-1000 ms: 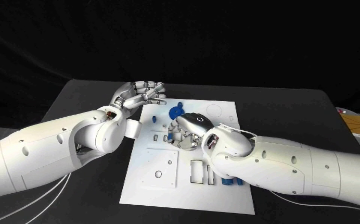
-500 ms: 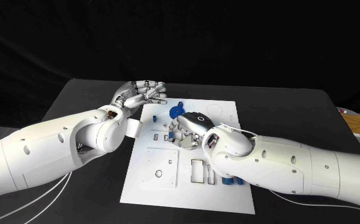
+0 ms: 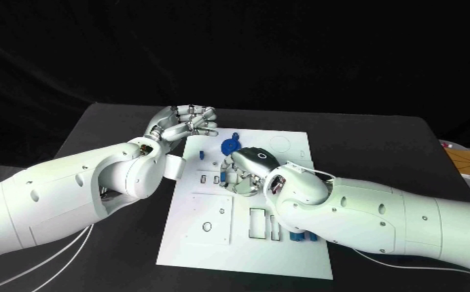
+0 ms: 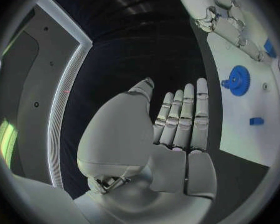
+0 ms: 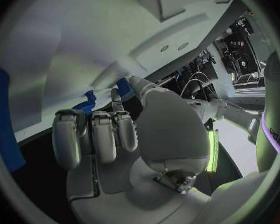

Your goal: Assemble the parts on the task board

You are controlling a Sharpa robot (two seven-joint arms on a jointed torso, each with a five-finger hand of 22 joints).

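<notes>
Task board (image 3: 221, 227): white plate in the middle of the black table (image 3: 382, 142), with cut-out slots and holes; no writing on it can be read.
Left hand (image 3: 181, 124): raised beside the board's far left corner, fingers partly curled and close together, holding nothing.
Right hand (image 3: 245, 170): low over the board's middle, fingers curled in; whether they grip a part, I cannot tell.
Blue gear (image 3: 230, 145): on the board's far end, between both hands.
Other blue parts (image 3: 303, 236): near the board's right edge, beside the right arm.
</notes>
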